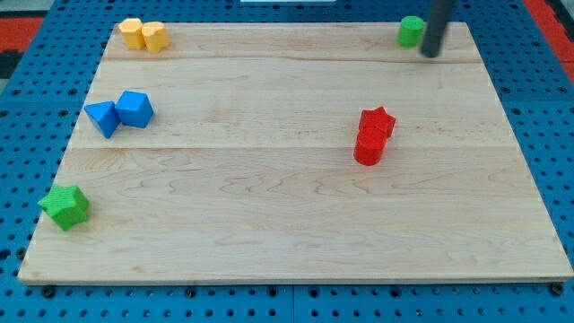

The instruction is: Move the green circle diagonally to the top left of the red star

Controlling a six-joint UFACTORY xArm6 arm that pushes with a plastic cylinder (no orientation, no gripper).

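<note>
The green circle (412, 31) stands at the top right corner of the wooden board (269, 206). My tip (431, 54) is just to the right of it and slightly below, very close; I cannot tell if it touches. The red star (378, 120) lies right of the board's middle, with a red cylinder (369, 146) touching it just below.
Two yellow blocks (143, 35) sit side by side at the top left corner. A blue triangle (103, 117) and a blue cube-like block (134, 109) sit at the left. A green star (65, 206) lies at the lower left edge.
</note>
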